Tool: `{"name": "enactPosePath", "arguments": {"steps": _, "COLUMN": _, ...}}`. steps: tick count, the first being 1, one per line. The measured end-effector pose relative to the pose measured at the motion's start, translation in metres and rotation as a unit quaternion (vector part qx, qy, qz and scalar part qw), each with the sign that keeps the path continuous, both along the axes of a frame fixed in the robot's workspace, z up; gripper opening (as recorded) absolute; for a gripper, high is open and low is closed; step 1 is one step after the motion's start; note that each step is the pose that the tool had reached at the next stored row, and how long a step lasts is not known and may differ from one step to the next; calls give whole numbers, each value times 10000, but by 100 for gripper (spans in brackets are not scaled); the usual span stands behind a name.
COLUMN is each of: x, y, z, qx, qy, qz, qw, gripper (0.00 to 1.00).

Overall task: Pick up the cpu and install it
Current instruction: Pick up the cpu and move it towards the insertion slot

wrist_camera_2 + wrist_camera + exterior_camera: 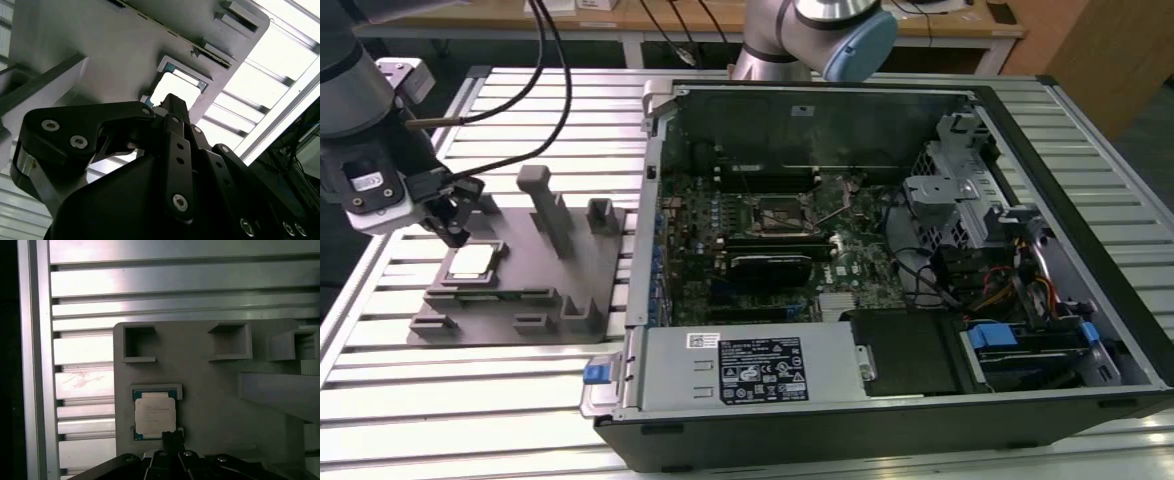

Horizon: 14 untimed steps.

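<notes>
The cpu (471, 262) lies flat in its recess on the grey fixture plate (540, 275), just below the gripper (454, 236) and not held. The gripper is shut. In the first wrist view the cpu's metal top is plain. In the exterior view an open computer case (881, 250) stands on the slatted aluminium table (480, 410).

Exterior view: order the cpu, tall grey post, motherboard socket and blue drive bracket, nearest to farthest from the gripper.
1. cpu, on the holder, right by the gripper.
2. tall grey post, same holder.
3. motherboard socket, mid-case.
4. blue drive bracket, exterior view's right end.
</notes>
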<state>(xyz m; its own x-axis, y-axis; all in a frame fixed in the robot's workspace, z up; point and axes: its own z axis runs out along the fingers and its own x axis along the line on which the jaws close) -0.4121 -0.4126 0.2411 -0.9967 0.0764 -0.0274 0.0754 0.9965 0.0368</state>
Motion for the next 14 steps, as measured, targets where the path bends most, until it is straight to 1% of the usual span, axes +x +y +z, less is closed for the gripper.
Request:
{"name": "enactPosePath", "arguments": {"steps": 5, "x": -29, "y": 0, "z": -89, "qx": 0, "qy": 0, "qz": 35, "qw": 10000, "gripper": 11}}
{"name": "enactPosePath", "arguments": {"steps": 10, "x": -34, "y": 0, "z": -166, "qx": -1, "qy": 0, "qz": 112, "qw": 9999, "gripper": 11}}
{"name": "enactPosePath", "arguments": {"steps": 14, "x": -51, "y": 1, "z": -216, "qx": -1, "qy": 1, "qz": 132, "qw": 9999, "gripper": 11}}
